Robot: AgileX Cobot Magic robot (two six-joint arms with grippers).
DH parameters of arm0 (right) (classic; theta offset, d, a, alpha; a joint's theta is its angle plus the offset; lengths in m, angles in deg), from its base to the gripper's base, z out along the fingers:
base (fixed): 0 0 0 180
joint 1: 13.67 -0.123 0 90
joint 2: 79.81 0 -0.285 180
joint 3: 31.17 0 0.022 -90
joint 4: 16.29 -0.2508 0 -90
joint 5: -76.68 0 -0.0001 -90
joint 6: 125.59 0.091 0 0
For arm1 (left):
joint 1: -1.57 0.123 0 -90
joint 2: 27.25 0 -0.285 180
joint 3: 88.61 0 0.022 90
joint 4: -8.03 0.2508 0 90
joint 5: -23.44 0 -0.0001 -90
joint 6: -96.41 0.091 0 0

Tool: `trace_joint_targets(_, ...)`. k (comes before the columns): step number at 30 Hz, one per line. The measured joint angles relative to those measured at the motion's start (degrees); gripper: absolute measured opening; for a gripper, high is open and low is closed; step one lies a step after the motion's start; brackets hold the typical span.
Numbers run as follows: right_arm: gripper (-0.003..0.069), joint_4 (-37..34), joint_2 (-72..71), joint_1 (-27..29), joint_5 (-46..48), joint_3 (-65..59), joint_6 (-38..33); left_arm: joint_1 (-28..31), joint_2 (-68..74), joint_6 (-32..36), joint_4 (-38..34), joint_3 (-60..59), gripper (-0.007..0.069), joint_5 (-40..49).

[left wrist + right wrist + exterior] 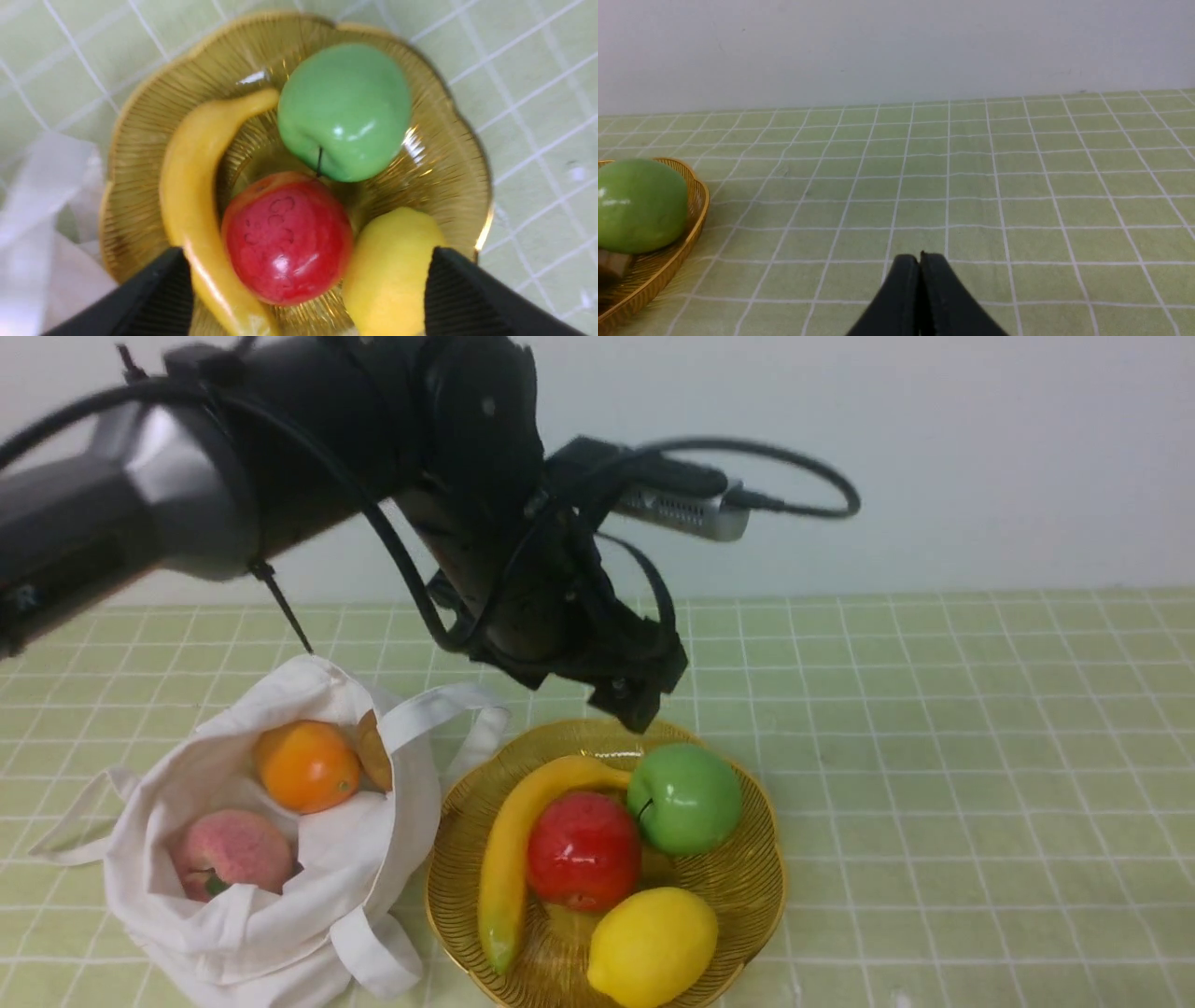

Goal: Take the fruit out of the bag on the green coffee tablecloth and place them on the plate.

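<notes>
Left wrist view: the left fingers [159, 294] are seen apart and empty over the plate [140, 116] holding the red apple [287, 238], so release is judged done; a reach for the orange [306, 765] in the bag [233, 933] is called for.

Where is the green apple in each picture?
Front view: the green apple sits on the far right part of the yellow plate, behind the lemon.
Left wrist view: the green apple is on the yellow plate, touching the red apple.
Right wrist view: the green apple is partly cut off by the picture's edge, inside the yellow plate.
Shared landmark: the yellow plate.
</notes>
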Motion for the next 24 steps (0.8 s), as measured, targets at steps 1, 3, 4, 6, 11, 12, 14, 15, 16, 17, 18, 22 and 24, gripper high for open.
trace_joint_targets(1,-0.0015,0.00,0.00,0.00,0.00,0.00,0.00,0.00,-1.05,0.00,0.84,2.22,0.0511,1.76)
trace_joint_targets(3,-0.0015,0.00,0.00,0.00,0.00,0.00,0.00,0.00,-2.79,0.00,2.99,4.89,0.0401,3.85)
trace_joint_targets(4,-0.0015,0.00,0.00,0.00,0.00,0.00,0.00,-0.05,-3.22,0.00,3.47,5.49,0.0373,4.11)
trace_joint_targets(6,-0.0015,0.00,0.00,0.00,0.00,0.00,0.00,-0.05,-5.95,0.00,6.99,7.75,0.0213,4.60)
trace_joint_targets(11,-0.0015,0.00,0.00,0.00,0.00,0.00,0.00,-0.05,-14.25,-0.05,12.90,7.00,0.0009,5.68)
trace_joint_targets(12,-0.0015,0.00,0.00,0.00,0.00,0.00,0.00,-0.05,-15.76,-0.05,13.17,6.58,0.0002,5.73)
trace_joint_targets(14,-0.0015,0.00,0.00,0.00,0.00,0.00,0.00,-0.05,-20.54,-0.11,13.22,3.72,-0.0007,5.81)
trace_joint_targets(15,-0.0015,0.00,0.00,0.00,0.00,0.00,0.00,-0.05,-20.97,-0.11,13.22,3.72,-0.0007,5.81)
trace_joint_targets(16,-0.0015,0.00,0.00,0.00,0.00,0.00,0.00,-0.05,-24.09,-0.16,13.22,1.25,-0.0008,5.81)
trace_joint_targets(17,-0.0015,0.00,0.00,0.00,0.00,0.00,0.00,-0.05,-27.38,-0.69,13.16,-2.32,-0.0008,5.81)
trace_joint_targets(18,-0.0015,0.00,0.00,0.00,0.00,0.00,0.00,-0.06,-28.37,-0.76,13.16,-2.80,-0.0008,5.81)
trace_joint_targets(22,-0.0015,0.00,0.00,0.00,0.00,0.00,0.00,-0.11,-39.03,-4.64,13.10,-15.97,-0.0008,5.86)
trace_joint_targets(24,-0.0015,0.00,0.00,0.00,0.00,0.00,0.00,-0.11,-43.84,-6.16,13.04,-22.25,-0.0008,5.92)
